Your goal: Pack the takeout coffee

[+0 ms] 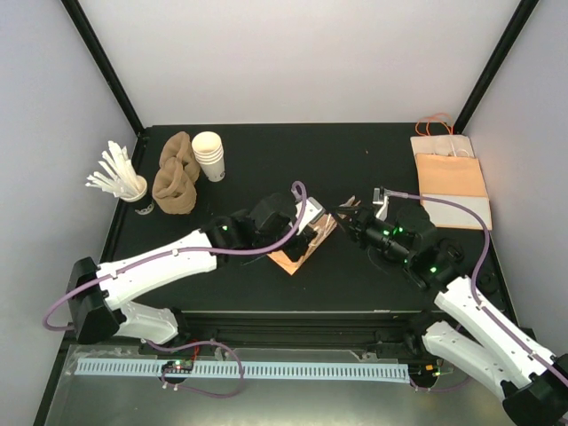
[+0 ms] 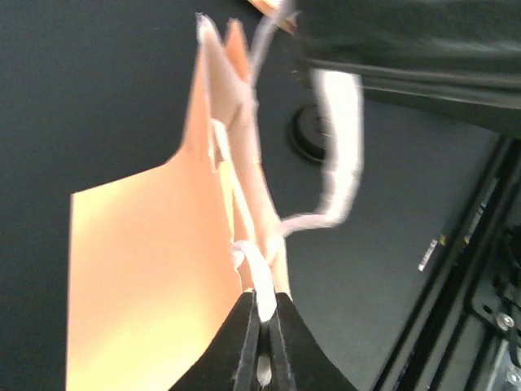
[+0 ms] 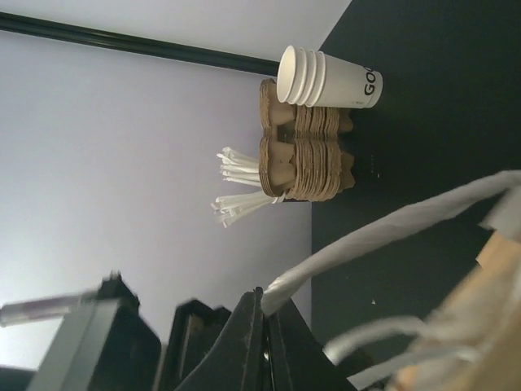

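Note:
The takeout coffee is out of view in every frame. A brown paper bag (image 1: 306,246) lies tilted at the table's middle between my two arms. My left gripper (image 1: 308,232) is shut on one white handle (image 2: 259,281) at the bag's top edge (image 2: 146,269). The tips of my left gripper (image 2: 264,322) pinch that cord tight. My right gripper (image 1: 353,218) is shut on the bag's other white handle (image 3: 391,232), which runs in a slack bend from the tips of my right gripper (image 3: 264,303) toward the bag (image 3: 492,326).
A stack of lidless white cups (image 1: 209,155) stands at the back left beside stacked brown cup carriers (image 1: 175,175) and a dark cup of white stirrers (image 1: 124,182). Flat paper bags (image 1: 453,182) lie at the back right. Black frame posts rise at the back corners.

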Robot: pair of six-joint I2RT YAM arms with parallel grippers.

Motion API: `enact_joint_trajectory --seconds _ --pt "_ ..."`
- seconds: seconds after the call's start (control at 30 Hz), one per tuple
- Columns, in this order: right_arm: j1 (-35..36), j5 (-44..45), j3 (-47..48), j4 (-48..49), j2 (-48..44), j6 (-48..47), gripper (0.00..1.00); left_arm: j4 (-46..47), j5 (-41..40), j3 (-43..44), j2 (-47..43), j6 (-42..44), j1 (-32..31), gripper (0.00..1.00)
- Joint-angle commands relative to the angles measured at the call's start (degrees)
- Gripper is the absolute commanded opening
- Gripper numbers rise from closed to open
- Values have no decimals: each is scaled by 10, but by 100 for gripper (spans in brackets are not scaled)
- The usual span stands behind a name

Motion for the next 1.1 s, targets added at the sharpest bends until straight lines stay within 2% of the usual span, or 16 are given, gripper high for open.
enact_joint_trajectory --seconds 0.0,0.2,0.33,0.67,0.73,0.83,0.9,1.0,1.07 --pt "0 15 15 -42 -24 -31 2 -76 -71 30 -18 15 33 2" --pt "0 22 -20 -88 -67 -41 2 -93 -67 24 -66 18 101 1" --pt "0 19 -65 -120 -97 -42 2 -62 -68 9 -103 23 141 2" --pt "0 22 -190 -151 -159 -24 3 -15 -92 -3 -145 18 181 2" --pt "0 30 -196 -152 -157 -35 10 -6 -59 -10 -150 3 190 2" --pt "0 33 -194 -140 -144 -67 33 23 15 -30 -154 -16 197 2" --pt "0 28 -174 -129 -131 -119 43 52 92 -51 -155 -17 197 2" --pt "0 62 -103 -200 -106 -218 55 87 188 -95 -151 -12 197 2" --pt "0 81 -58 -241 -91 -266 60 86 219 -112 -147 -13 197 2"
